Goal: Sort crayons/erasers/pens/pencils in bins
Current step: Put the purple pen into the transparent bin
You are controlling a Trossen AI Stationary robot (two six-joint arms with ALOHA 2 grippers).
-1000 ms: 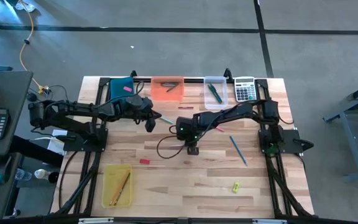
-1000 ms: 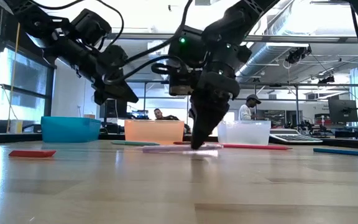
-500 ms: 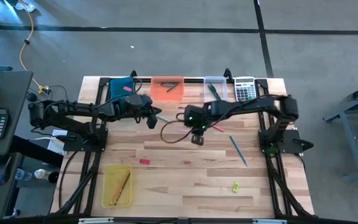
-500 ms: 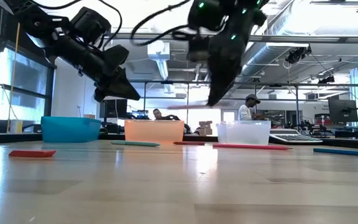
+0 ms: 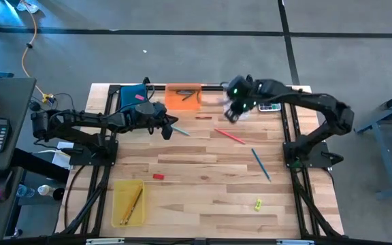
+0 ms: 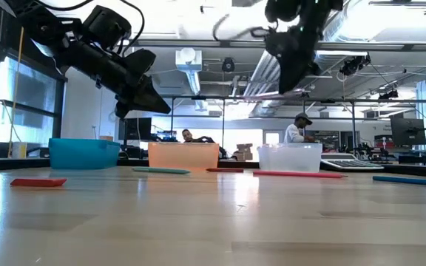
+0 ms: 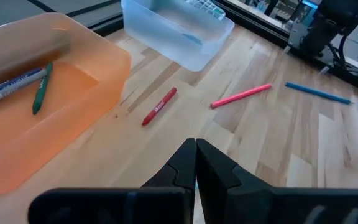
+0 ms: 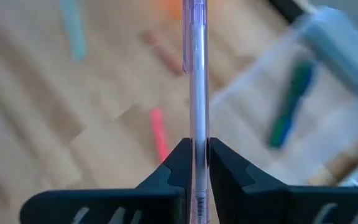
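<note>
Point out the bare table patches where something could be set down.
Widest bare patch: the near middle, between the yellow bin, the red eraser and the small yellow piece. Another lies between the red eraser and the blue pen. The far edge is crowded with bins, the calculator and both tools.

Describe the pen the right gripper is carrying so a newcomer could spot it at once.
Start at the clear bin on the table's far edge, beside the grey calculator. The right gripper hovers over it, shut on a pale lilac pen pinched crosswise between its fingers. It is the only stick off the table; the red pencil and blue pen lie flat on the wood.
</note>
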